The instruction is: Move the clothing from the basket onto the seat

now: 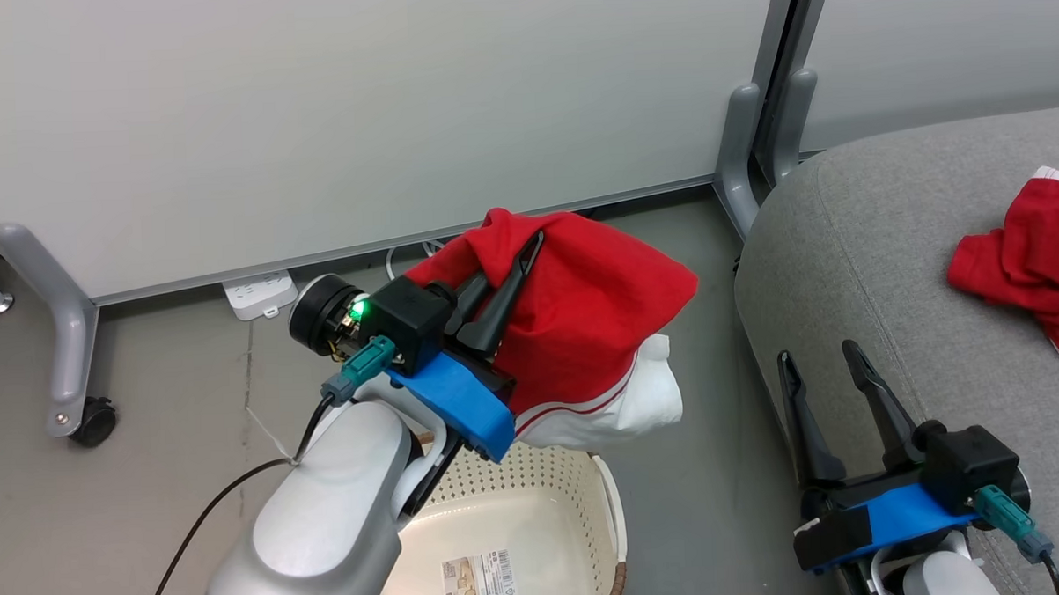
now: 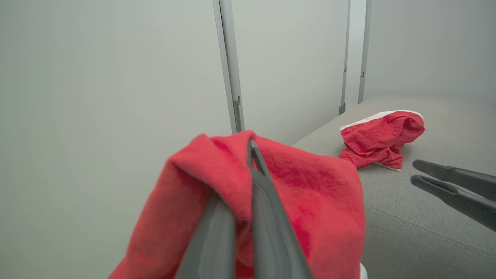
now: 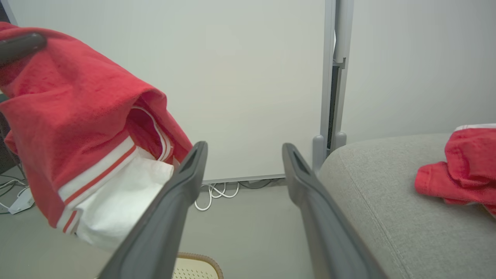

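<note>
Here, the robot's left claw pinches a red garment at its top fold. Its two dark fingers are pressed together on the cloth, one lying over the fabric and the other buried under it. The garment hangs in the air above the basket, clear of its rim, with white stripes and a white panel drooping at its lower end. The cream basket stands on the grey floor below the left arm, a barcode sticker showing on its bare bottom. To the right, the grey seat carries a second red garment, crumpled and white-edged, lying well apart from the held one. The right claw is spread wide and grips nothing, its fingers pointing up the head view over the seat's rounded edge. Behind stand pale partition panels on grey wheeled feet, with a white power strip and looped cables on the floor at their base.
</note>
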`<state>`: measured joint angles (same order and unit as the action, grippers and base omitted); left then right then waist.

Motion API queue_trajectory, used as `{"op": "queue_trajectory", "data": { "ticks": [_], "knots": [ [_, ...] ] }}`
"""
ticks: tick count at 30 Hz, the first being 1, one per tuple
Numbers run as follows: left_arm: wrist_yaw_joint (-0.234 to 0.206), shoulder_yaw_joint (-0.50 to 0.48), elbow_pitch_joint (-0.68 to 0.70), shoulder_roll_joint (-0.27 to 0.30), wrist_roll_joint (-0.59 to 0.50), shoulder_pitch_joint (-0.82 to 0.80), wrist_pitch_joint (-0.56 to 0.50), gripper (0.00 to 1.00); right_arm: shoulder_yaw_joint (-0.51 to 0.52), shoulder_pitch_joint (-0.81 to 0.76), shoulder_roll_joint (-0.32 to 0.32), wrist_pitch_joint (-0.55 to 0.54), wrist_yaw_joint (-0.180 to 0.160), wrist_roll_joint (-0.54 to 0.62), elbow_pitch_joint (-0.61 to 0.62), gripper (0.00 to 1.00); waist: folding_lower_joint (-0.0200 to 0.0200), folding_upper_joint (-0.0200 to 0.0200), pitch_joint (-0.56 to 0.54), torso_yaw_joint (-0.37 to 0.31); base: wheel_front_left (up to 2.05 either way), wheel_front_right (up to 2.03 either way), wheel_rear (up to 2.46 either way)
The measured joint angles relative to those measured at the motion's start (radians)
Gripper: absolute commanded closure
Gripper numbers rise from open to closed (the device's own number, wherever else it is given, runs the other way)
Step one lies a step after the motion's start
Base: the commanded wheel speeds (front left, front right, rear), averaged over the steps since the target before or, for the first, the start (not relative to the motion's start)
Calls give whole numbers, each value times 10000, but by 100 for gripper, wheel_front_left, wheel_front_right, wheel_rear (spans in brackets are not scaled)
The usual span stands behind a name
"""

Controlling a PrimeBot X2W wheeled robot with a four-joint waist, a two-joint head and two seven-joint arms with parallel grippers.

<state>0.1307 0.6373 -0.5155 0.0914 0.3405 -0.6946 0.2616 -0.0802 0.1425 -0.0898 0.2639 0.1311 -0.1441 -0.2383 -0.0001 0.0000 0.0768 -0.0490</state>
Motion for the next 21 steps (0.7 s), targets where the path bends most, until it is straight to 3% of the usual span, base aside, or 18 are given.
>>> {"op": "queue_trajectory", "data": {
  "ticks": [10,21],
  "knots": [
    [0,-98,88,10,-8,64,0,100,-650,-63,-134,0,0,-82,58,0,1,0,-11,58,0,0,0],
    [0,-146,88,-40,-84,68,0,100,-2092,279,-447,0,2,-614,40,0,1,1,160,123,0,0,0]
  ]
}}
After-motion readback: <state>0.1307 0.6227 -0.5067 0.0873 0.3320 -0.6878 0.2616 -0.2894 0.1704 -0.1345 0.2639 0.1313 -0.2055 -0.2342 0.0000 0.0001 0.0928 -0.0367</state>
